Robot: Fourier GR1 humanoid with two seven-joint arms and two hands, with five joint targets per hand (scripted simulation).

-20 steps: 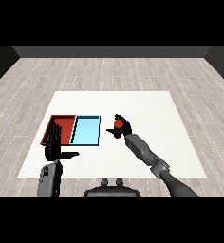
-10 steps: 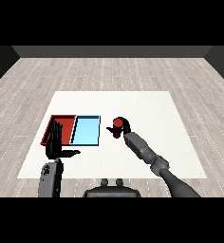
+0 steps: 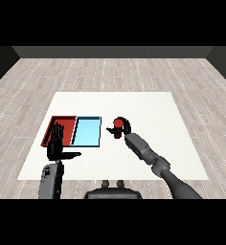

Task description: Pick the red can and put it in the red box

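The red can [image 3: 117,128] is held a little right of the light blue tray [image 3: 87,132], with my right hand [image 3: 123,126] curled round it from the right. The red tray [image 3: 62,125] lies left of the blue one, the two touching side by side. My left hand [image 3: 57,142] stands upright over the red tray's near edge, fingers straight and thumb pointing right, holding nothing. It hides part of the red tray's front.
The white table [image 3: 148,110] stretches wide to the right and behind the trays. A grey wood-plank floor surrounds it.
My right hand with the red can has barely moved. The left hand has stayed put.
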